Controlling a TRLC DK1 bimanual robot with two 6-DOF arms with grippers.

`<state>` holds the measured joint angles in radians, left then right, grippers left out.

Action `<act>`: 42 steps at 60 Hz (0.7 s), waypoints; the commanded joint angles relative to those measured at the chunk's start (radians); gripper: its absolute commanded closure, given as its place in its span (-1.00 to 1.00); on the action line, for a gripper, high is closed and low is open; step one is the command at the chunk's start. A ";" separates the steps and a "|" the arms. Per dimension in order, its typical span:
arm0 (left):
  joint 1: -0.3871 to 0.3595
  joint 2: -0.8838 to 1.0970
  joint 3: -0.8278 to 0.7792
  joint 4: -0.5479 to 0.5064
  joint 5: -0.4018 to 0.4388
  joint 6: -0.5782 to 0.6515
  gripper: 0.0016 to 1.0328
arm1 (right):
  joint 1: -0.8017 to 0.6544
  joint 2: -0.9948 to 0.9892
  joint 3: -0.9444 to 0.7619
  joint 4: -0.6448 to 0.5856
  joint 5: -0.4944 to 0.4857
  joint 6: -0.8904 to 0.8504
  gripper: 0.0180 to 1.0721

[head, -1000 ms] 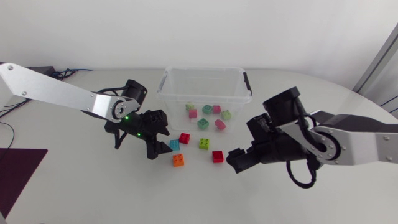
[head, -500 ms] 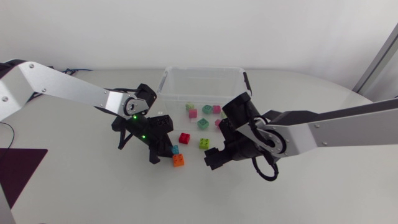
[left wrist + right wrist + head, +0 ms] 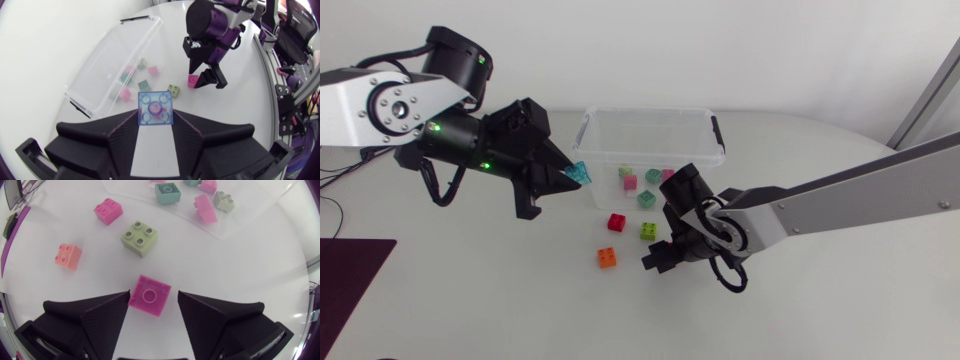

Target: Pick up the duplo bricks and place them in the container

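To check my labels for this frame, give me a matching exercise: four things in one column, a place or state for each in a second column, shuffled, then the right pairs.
Things:
1. blue brick
2. orange brick
3. container
4. right gripper

Places or states:
A. holds several bricks
B. open, low over the table, a brick between its fingers
C. lifted, held in the left gripper
D. loose on the table, outside the container

Pairs: 1-C, 2-D, 3-A, 4-B.
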<state>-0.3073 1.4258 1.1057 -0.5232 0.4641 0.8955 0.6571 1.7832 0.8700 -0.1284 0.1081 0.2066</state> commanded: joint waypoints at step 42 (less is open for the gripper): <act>-0.044 0.352 0.237 0.494 -0.179 -0.506 0.03 | -0.068 -0.439 -0.034 -0.093 0.013 -0.088 0.46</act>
<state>-0.3347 1.7042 1.2888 -0.0444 0.3069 0.4240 0.6037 1.3788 0.8047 -0.1955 0.1101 0.1436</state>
